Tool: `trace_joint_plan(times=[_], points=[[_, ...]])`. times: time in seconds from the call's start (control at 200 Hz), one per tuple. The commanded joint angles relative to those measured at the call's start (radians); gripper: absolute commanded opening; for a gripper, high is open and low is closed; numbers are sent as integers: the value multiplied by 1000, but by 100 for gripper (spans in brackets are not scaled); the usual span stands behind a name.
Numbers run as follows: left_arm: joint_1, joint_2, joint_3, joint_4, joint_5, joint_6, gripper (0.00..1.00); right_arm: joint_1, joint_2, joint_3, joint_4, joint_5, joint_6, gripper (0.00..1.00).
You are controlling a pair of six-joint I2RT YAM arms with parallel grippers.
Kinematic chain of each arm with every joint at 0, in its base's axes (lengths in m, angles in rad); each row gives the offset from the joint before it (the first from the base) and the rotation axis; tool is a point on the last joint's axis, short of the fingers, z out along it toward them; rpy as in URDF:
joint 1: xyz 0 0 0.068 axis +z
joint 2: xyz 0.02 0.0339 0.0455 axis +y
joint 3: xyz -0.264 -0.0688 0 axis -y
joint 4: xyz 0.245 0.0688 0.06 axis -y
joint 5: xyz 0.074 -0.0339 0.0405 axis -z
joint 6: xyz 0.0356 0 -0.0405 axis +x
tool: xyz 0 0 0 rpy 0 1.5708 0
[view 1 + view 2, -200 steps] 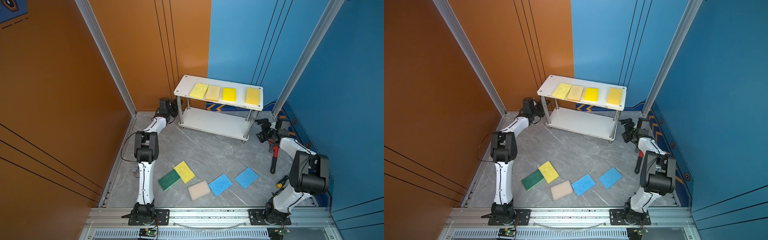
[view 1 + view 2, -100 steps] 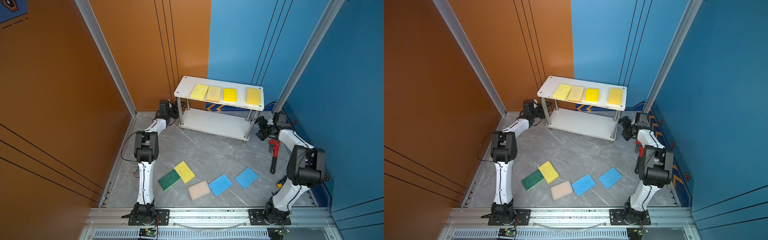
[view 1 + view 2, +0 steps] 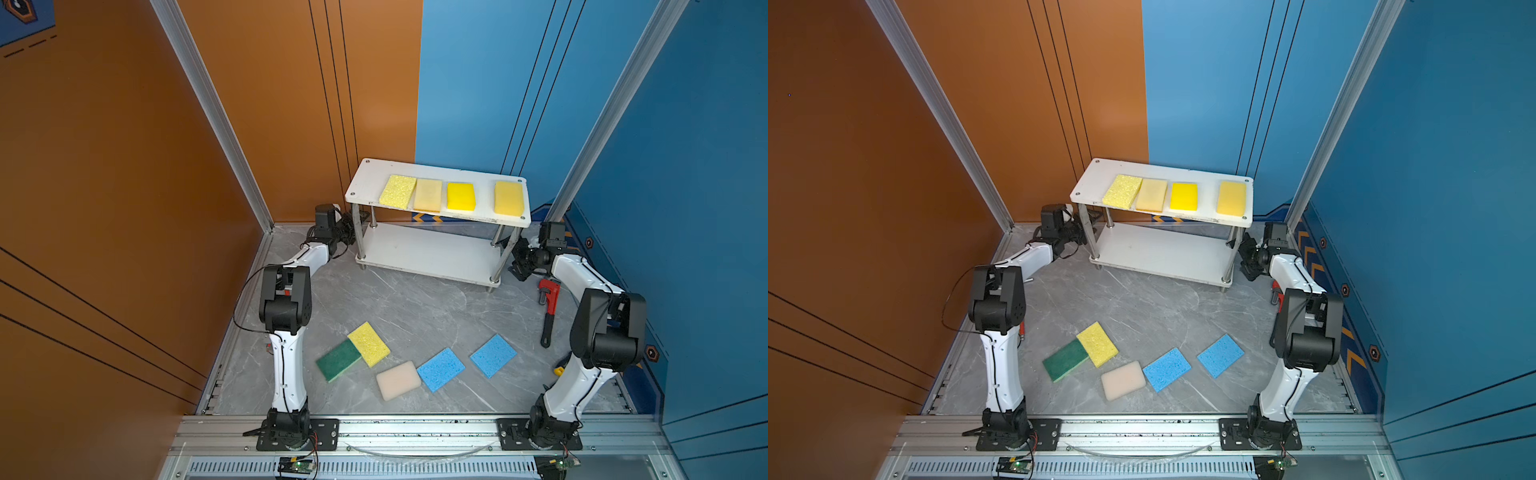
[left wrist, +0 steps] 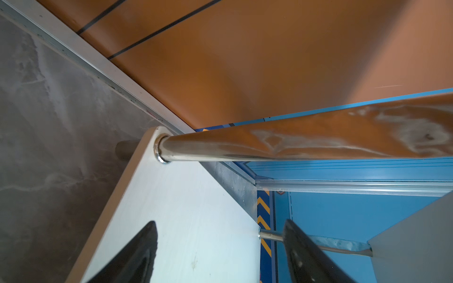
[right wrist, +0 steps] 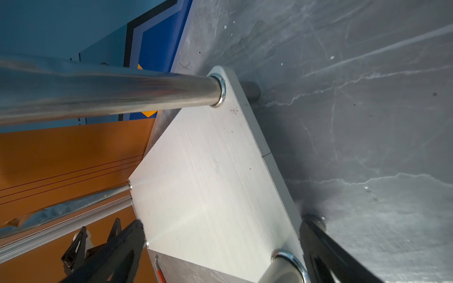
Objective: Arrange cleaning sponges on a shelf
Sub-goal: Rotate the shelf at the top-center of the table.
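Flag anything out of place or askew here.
A red wrench lies on the floor beside the right arm, a tool among sponges. Also on the floor, the yellow sponge seems to overlap the dark green sponge at one corner.

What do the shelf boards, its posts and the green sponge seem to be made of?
Shelf boards: matt white, finely scratched; perhaps painted board or plastic. Posts: polished metal, likely chrome; they mirror the orange wall. Green sponge: dull, rough surface, seemingly a scouring pad.

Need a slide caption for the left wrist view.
Left gripper, jaws apart, at one end of the shelf, chrome post close ahead.
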Motion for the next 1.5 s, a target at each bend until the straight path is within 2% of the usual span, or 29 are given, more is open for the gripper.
trace_joint_plan(times=[0.0, 0.415, 0.671, 0.861, 0.971, 1.066, 1.261, 1.491], points=[[-39, -98, -78, 10, 75, 61, 80, 49, -11, -9, -45, -13, -35, 100], [-28, -374, -447, 42, 48, 81, 80, 63, -73, -89, -42, -21, -43, 100], [-16, -463, -564, 44, 17, 85, 80, 71, -102, -129, -42, -23, -55, 100], [66, -500, -624, 31, -42, 89, 82, 11, -105, -136, -44, -14, -63, 100], [115, -521, -616, -84, -112, 155, 84, -57, -108, -140, -42, -23, -57, 100], [149, -552, -598, -232, -219, 213, 84, -115, -131, -152, -43, -26, -65, 100], [155, -668, -627, -426, -360, 212, 85, -191, -215, -229, -123, -14, -115, 100], [100, -922, -859, -580, -464, 153, 85, -155, -436, -470, -207, 22, -116, 100]])
